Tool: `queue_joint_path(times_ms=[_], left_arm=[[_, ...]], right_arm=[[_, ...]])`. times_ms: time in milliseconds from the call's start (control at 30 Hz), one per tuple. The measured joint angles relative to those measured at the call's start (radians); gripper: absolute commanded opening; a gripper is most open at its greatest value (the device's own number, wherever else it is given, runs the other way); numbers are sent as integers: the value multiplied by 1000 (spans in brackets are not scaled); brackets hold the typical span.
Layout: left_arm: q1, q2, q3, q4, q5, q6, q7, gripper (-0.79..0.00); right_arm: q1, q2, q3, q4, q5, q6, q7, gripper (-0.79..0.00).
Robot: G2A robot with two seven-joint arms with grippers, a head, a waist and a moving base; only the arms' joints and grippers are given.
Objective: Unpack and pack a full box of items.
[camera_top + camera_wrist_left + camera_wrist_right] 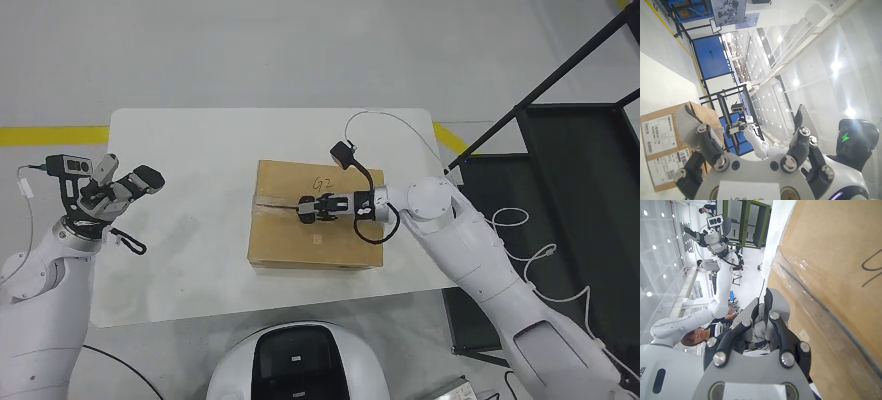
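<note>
Cardboard box (290,240) beneath right tool (303,210)

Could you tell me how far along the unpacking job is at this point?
Done: nothing yet; the box sits on the table, its tape seam unbroken. In hand: the right gripper, shut, is at the seam on top. Remaining: opening, unpacking and repacking; the left gripper hangs open off to the side.

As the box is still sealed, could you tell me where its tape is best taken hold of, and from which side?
Probably at the wrinkled end of the tape, where the seam reaches the box edge facing the left gripper; along the top it lies flat. Come from that side, fingers pinching the strip from above and below.
</note>
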Motion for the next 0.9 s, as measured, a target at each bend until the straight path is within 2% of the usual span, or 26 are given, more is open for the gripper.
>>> queue_joint_path(times_ms=[300,333,500,600,800,900], left_arm=[[0,0,1,0,0,0,-1,0],[0,0,1,0,0,0,-1,0],[13,-1,-6,-15,1,30,58,0],[26,-2,-25,-22,-8,14,115,0],[29,-2,-28,-23,-8,8,120,0],[29,-2,-28,-23,-8,8,120,0]], right_arm=[[0,0,0,0,0,0,0,-459],[0,0,0,0,0,0,0,0],[-7,-4,-11,-23,2,-2,-11,0],[22,-14,-47,-37,-46,27,-39,0],[114,-62,-145,32,-8,120,-123,0],[161,-90,-194,75,8,118,-163,0]])
